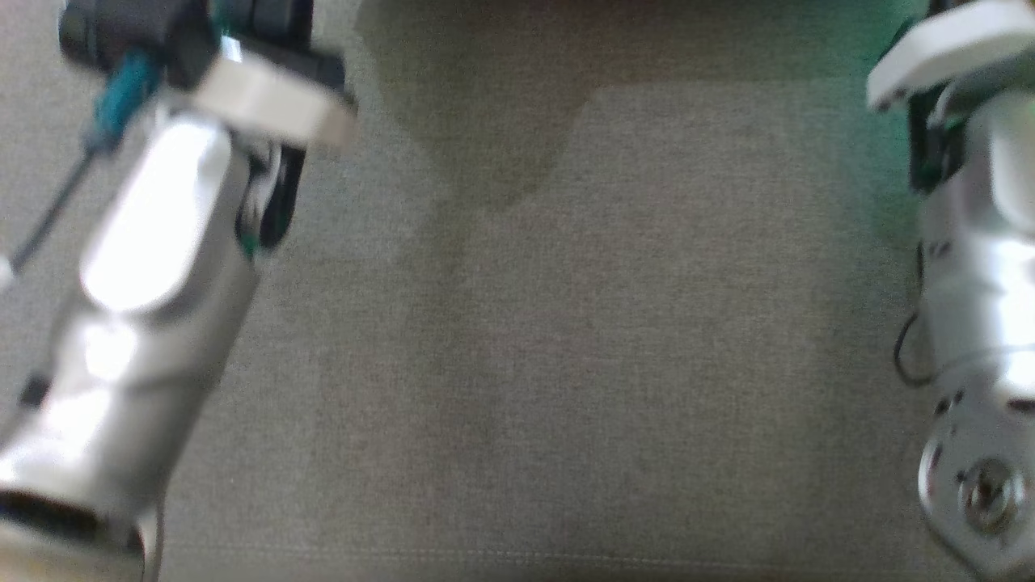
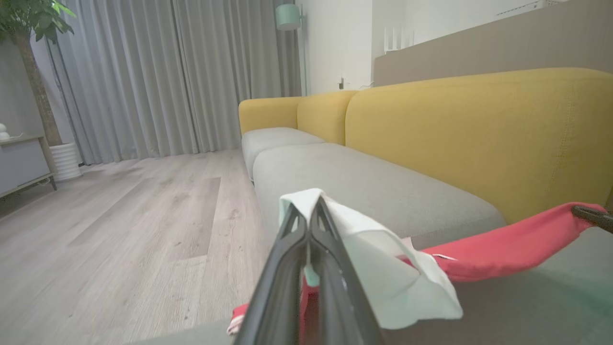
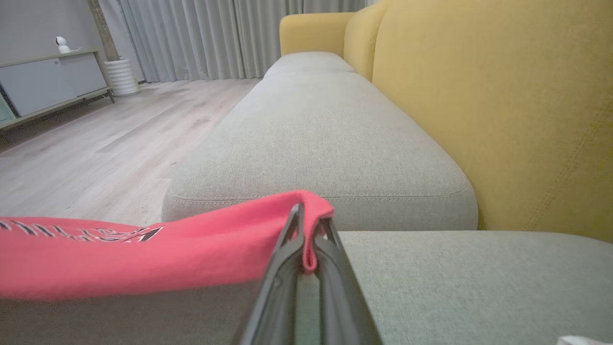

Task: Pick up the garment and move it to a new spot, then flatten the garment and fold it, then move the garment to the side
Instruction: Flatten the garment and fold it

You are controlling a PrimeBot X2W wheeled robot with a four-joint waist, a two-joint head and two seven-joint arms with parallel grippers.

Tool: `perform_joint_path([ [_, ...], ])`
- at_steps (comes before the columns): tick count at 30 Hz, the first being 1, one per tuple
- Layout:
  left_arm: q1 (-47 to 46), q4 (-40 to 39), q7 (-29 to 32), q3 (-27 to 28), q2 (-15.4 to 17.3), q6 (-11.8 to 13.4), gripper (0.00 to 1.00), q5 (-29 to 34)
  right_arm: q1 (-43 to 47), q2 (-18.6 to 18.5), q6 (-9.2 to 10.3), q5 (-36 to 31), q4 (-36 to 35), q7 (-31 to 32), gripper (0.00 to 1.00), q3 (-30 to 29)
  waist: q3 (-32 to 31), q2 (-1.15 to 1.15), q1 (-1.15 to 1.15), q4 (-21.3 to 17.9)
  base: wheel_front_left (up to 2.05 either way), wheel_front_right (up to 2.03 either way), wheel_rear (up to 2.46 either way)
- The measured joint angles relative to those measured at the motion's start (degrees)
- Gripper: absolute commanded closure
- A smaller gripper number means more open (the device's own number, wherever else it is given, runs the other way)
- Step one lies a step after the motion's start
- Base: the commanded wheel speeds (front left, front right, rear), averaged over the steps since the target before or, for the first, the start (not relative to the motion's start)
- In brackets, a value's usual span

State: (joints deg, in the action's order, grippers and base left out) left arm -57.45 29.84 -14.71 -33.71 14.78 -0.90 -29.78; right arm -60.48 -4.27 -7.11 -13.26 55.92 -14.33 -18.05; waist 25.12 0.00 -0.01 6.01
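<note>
The garment [image 2: 503,247] is red with a pale mint-white part [image 2: 383,273] and hangs stretched just above the grey seat cushion [image 2: 527,306]. In the left wrist view my left gripper [image 2: 309,206] is shut on the pale part, and the red cloth runs right to my right gripper's dark tip [image 2: 591,214]. In the right wrist view my right gripper [image 3: 309,213] is shut on a red fold of the garment [image 3: 143,254], which carries black-and-white lettering at the left. The head view shows both pale forearms, left [image 1: 154,283] and right [image 1: 978,283], over the cushion [image 1: 606,323].
A yellow backrest [image 3: 503,105] runs along the sofa behind the grey seat cushions [image 3: 316,129]. Wooden floor [image 2: 119,230] lies beside the sofa, with grey curtains [image 2: 167,72], a potted plant [image 2: 62,160] and a low sideboard [image 3: 48,86] beyond.
</note>
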Motion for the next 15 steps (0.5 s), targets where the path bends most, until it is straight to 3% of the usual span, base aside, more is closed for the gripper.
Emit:
perform_joint_path([
  [6, 13.77, -7.42, 0.00, -0.20, 2.56, 2.25, 1.00, -0.04, 9.76, 0.20, 0.00, 9.37, -5.81, -0.03, 1.00, 6.81, -3.36, 0.00, 0.00, -0.73, 0.00, 0.00, 0.00],
  [15, 31.16, -19.19, 0.90, -1.37, 6.34, 8.47, 1.00, -1.34, 27.05, 0.42, 0.00, 18.26, -17.56, -0.03, 1.00, 11.93, -10.70, 0.00, -0.01, -1.45, 0.00, 0.00, 0.00],
])
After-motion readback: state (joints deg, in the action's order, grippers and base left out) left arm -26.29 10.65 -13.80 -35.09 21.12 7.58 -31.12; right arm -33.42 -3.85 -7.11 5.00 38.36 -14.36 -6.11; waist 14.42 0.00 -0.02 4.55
